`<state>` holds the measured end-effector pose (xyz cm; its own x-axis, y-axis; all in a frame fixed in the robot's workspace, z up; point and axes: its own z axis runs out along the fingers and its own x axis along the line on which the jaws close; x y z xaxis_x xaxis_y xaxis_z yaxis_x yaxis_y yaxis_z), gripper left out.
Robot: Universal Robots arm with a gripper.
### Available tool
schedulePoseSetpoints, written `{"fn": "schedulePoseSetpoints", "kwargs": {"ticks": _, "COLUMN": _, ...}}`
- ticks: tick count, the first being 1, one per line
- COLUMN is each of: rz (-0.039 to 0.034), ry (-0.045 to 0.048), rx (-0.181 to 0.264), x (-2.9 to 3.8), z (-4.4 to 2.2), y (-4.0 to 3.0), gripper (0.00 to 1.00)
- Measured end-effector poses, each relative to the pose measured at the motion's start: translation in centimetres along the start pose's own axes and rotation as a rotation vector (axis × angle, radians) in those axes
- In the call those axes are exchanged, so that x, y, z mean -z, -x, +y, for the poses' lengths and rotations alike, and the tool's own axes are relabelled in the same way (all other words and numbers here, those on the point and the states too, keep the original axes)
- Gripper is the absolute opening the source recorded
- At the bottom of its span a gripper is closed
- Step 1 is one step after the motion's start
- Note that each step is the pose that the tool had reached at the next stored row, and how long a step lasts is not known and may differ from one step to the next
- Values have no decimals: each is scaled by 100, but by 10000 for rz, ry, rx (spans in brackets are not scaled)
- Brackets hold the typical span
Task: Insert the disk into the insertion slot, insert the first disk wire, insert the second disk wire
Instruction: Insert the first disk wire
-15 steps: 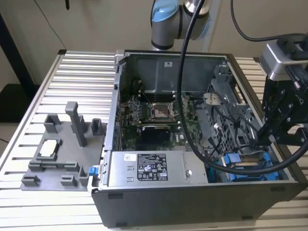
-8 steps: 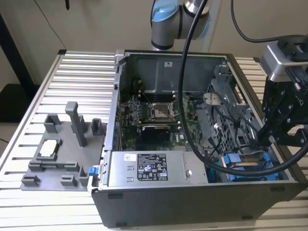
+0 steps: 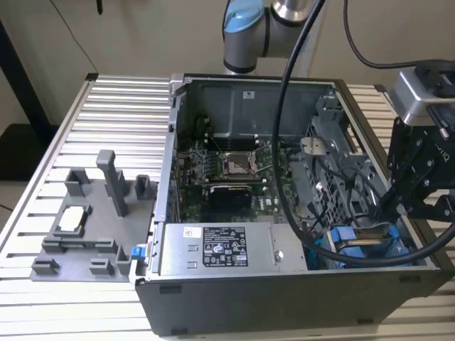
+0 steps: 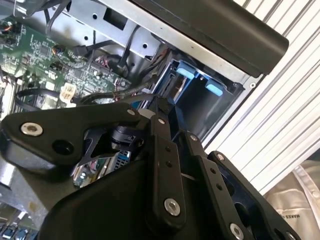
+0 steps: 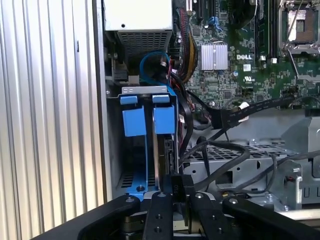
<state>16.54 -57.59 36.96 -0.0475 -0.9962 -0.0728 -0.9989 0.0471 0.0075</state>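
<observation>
The disk point(image 5: 168, 150) sits edge-on in its bright blue carrier point(image 5: 163, 119), down inside the grey sheet-metal insertion slot point(image 5: 113, 150) at the case's near corner on the exterior view's right. The blue carrier point(image 3: 353, 240) and its two end tabs point(image 4: 185, 73) show there as well. My gripper point(image 5: 179, 200) hangs right over the disk's end, its black fingers point(image 5: 159, 212) drawn close around a small black connector point(image 5: 181, 184) of a disk wire. In the exterior view the gripper point(image 3: 398, 210) reaches into the case just above the carrier. The linkage point(image 4: 160, 150) hides the fingertips in the second wrist view.
A grey power-supply box point(image 3: 224, 249) with a sticker lies beside the slot. The green motherboard point(image 3: 227, 170) and a perforated metal cage point(image 3: 334, 160) fill the case. Loose black cables point(image 5: 225, 116) cross near the disk. A grey fixture point(image 3: 85, 227) stands on the slatted table.
</observation>
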Motion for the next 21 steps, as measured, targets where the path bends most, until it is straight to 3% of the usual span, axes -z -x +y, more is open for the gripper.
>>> {"fn": "schedulePoseSetpoints", "kwargs": {"ticks": 3, "rz": 3, "ry": 48, "rx": -4, "x": -46, "z": -6, "y": -3, "gripper": 19}}
{"fn": "schedulePoseSetpoints", "kwargs": {"ticks": 8, "rz": 14, "ry": 260, "rx": -20, "x": -80, "z": -28, "y": -5, "gripper": 19}}
{"fn": "schedulePoseSetpoints", "kwargs": {"ticks": 15, "rz": 13, "ry": 264, "rx": -21, "x": -89, "z": -74, "y": -2, "gripper": 19}}
{"fn": "schedulePoseSetpoints", "kwargs": {"ticks": 21, "rz": 15, "ry": 305, "rx": -24, "x": -158, "z": -109, "y": -2, "gripper": 19}}
